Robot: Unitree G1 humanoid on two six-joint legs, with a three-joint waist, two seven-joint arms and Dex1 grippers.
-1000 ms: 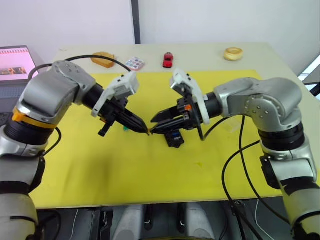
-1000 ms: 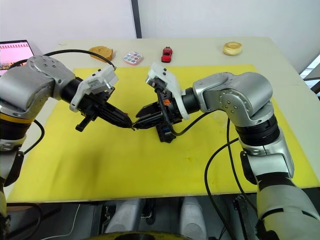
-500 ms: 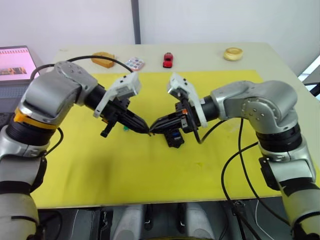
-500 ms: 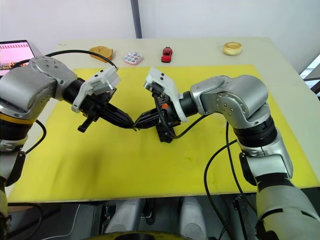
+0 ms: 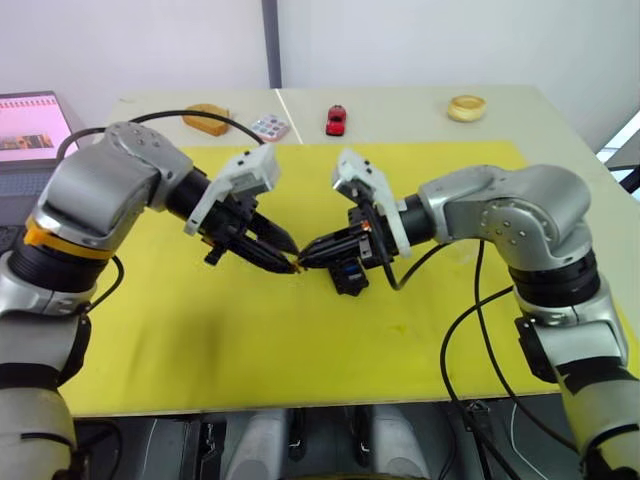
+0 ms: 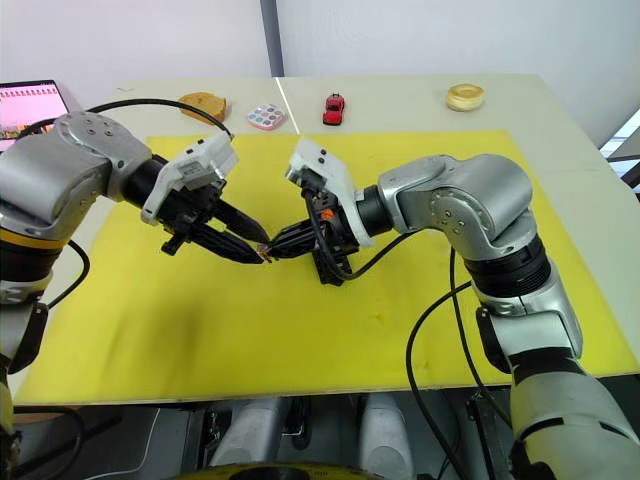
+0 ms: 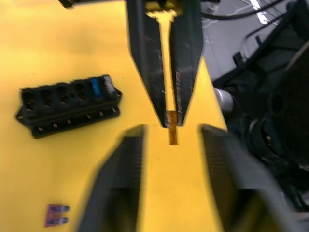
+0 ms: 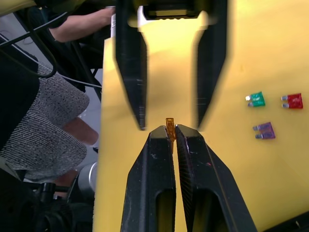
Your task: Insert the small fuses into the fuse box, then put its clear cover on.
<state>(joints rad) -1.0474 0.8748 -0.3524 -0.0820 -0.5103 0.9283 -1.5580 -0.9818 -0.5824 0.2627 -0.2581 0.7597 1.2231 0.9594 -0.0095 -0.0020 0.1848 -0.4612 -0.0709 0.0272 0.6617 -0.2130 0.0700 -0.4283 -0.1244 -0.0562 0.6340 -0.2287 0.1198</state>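
Observation:
Above the yellow mat (image 5: 300, 340), my two grippers meet tip to tip. My right gripper (image 8: 170, 131) is shut on a small amber fuse (image 8: 169, 124), which sticks out past its tips. My left gripper (image 5: 292, 257) is open, its fingers (image 8: 131, 72) spread on either side of that fuse without touching it. The black fuse box (image 7: 67, 104) lies on the mat beneath the right gripper, with one blue fuse (image 7: 95, 87) in a slot. Teal (image 8: 256, 99), red (image 8: 293, 100) and purple (image 8: 264, 130) fuses lie loose on the mat. The clear cover is out of view.
Along the back of the table stand a red toy car (image 5: 336, 119), a small round palette (image 5: 269, 127), an orange pastry-like item (image 5: 206, 118) and a pale ring (image 5: 465, 107). A laptop (image 5: 30, 125) sits at far left. A person's grey shorts show beside the table.
My right gripper closed on the amber fuse at the left gripper's tips. The left gripper then opened and let it go. Both arms stayed roughly in place.

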